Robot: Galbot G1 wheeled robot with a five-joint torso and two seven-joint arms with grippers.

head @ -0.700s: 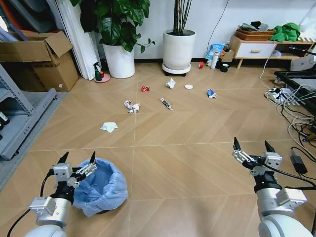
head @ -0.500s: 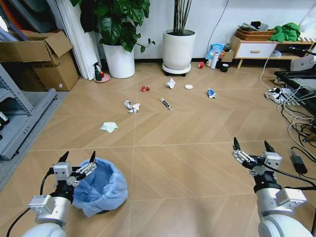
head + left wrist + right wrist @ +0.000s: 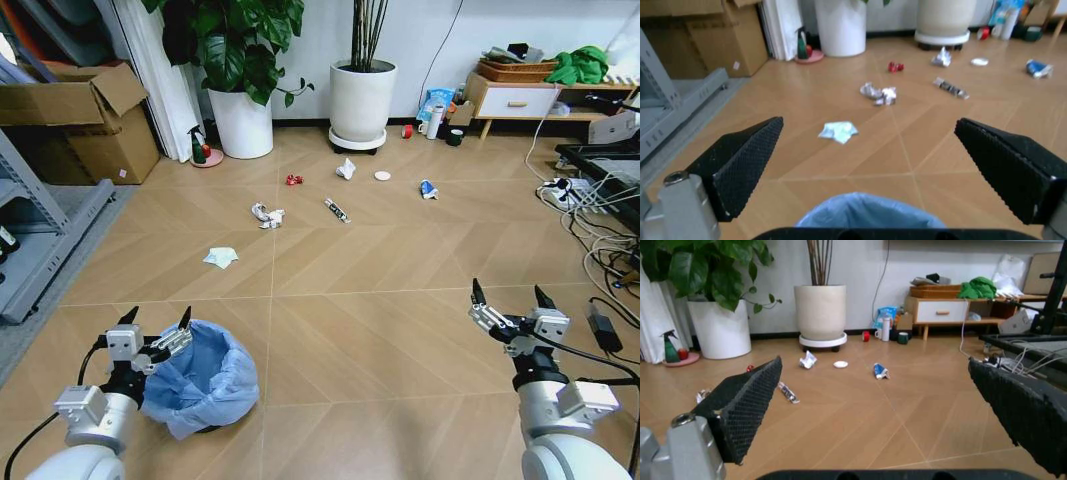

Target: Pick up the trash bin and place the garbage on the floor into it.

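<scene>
Trash bin point(image 3: 205, 378): stood on the floor at near left, lined with a crinkly light-blue bag.
Left pincer point(image 3: 155, 331): held spread just beside the bin's rim, at its left edge.
Right pincer point(image 3: 507, 304): held spread above bare floor at near right, well apart from the bin.
Garbage point(image 3: 268, 215): scattered farther off, near the white planters point(image 3: 361, 101).
</scene>
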